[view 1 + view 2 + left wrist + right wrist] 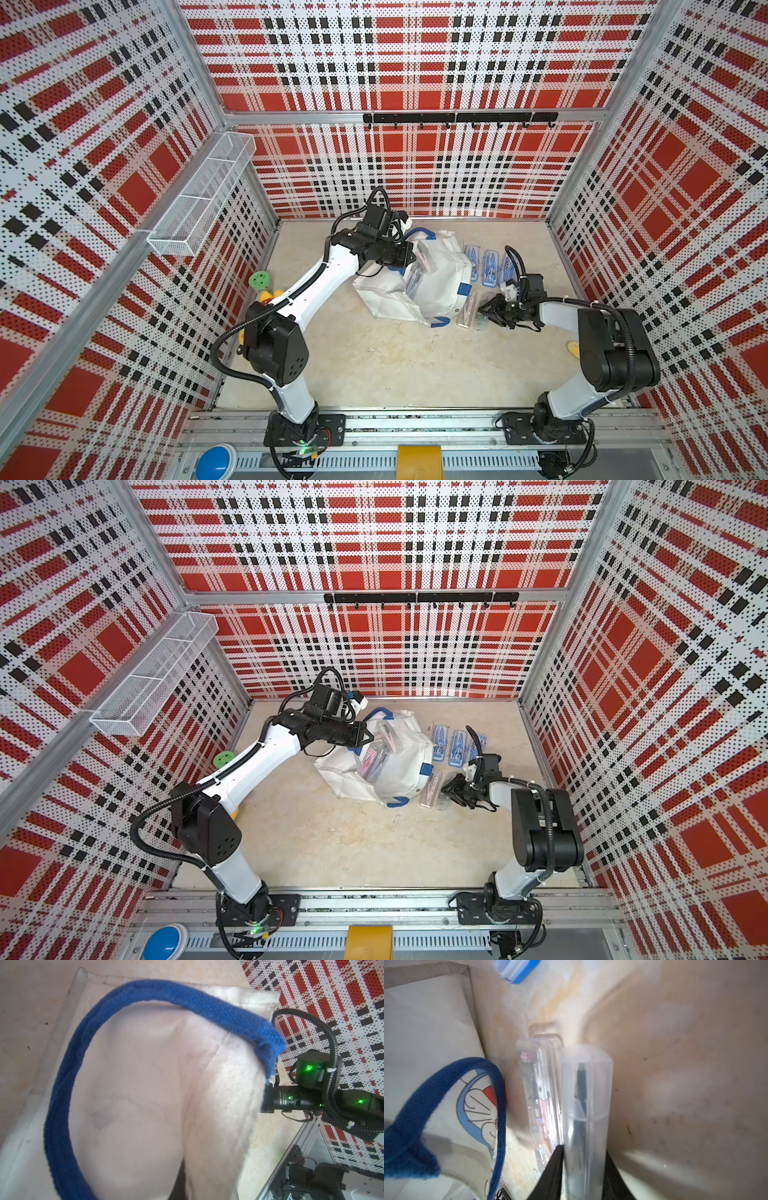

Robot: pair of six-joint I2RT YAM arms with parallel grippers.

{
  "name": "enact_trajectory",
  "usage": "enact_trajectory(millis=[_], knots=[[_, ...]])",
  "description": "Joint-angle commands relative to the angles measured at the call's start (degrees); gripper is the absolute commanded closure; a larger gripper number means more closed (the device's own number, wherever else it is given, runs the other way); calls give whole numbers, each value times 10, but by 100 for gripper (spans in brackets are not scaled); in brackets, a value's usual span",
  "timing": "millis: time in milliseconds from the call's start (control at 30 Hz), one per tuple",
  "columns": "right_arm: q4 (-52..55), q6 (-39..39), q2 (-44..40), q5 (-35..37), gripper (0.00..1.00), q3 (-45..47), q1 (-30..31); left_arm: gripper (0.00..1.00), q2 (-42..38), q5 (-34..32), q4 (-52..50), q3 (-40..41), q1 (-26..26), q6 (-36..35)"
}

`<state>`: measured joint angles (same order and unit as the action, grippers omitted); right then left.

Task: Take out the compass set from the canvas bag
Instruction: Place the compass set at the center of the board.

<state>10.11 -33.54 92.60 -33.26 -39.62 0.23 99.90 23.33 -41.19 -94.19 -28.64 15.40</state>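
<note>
The white canvas bag (440,286) (399,766) with blue handles lies slumped on the table, and several compass set cases (376,754) show in its mouth. My left gripper (411,255) (368,735) is shut on the bag's rim. In the left wrist view bag fabric (145,1084) hides the jaws. My right gripper (486,309) (583,1149) is just right of the bag, low over the table. Its two fingers press either side of a clear compass set case (586,1105) (482,320). A pink-tinted case (539,1095) (467,309) lies beside it on the table.
Three blue compass set cases (490,268) (457,746) lie in a row behind the right gripper. A green disc (259,279) and yellow items (268,296) sit by the left wall. A wire basket (199,195) hangs on the left wall, a hook rail (459,118) on the back.
</note>
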Motion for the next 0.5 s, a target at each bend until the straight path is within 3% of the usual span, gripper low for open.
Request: enact_trajectory(millis=[0, 267, 467], knots=[[42, -3, -30, 37, 61, 7, -1, 100, -13, 12, 1, -20, -1, 0], [143, -8, -130, 109, 45, -12, -1, 100, -15, 8, 1, -19, -3, 0], [204, -17, -208, 142, 48, -58, 18, 100, -15, 10, 2, -20, -4, -1]])
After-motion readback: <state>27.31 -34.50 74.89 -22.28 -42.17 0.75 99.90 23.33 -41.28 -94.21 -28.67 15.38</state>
